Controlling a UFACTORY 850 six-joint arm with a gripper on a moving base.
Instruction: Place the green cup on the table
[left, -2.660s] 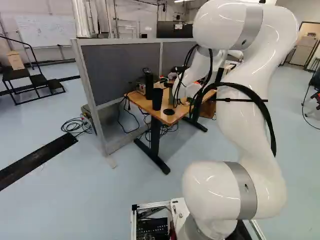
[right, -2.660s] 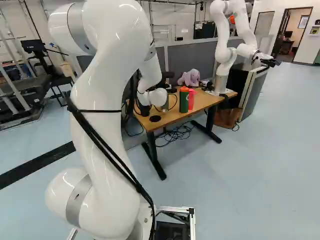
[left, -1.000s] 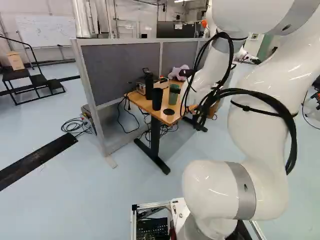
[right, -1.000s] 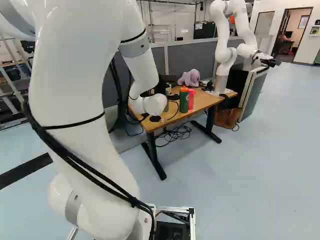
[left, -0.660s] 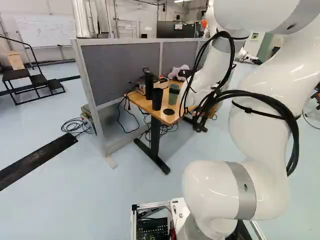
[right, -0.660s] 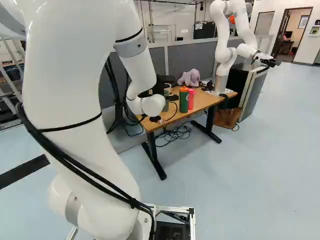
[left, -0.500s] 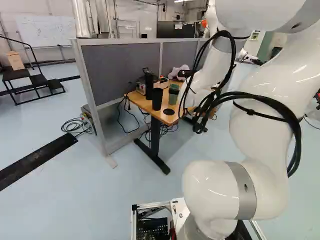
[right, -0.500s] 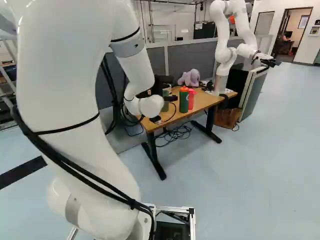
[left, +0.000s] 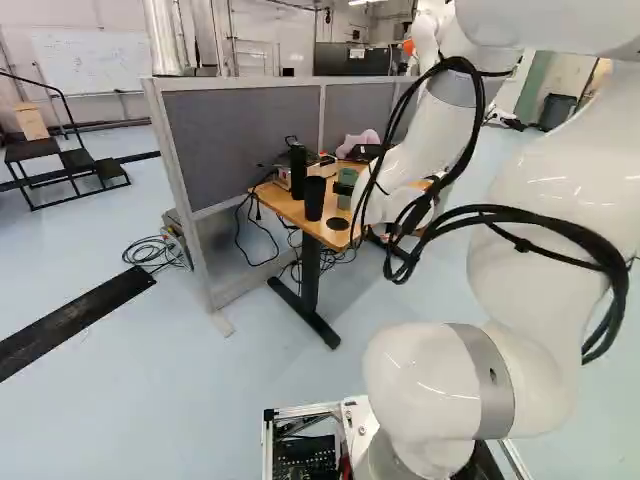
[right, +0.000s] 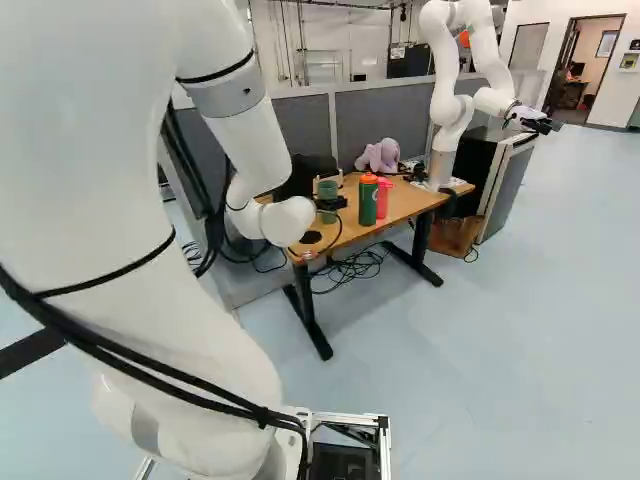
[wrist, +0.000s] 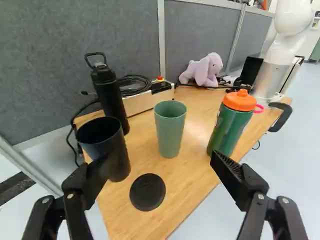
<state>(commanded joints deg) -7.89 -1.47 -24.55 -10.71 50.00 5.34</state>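
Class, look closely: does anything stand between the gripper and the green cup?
Nothing visible stands between the open gripper and the green cup. A flat black disc lies on the table short of it, and the dark cup and orange-lidded bottle flank the way.

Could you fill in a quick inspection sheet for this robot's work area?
Surface: wooden table, cluttered.
Job's things: green cup, upright on the table.
Clutter: black cup, black disc, black bottle, green bottle, pink bottle, plush toy.
Gripper: open, holding nothing.
Cables: black coil on the table; tangle beneath it.
Surroundings: grey partition alongside; another robot at the far end.
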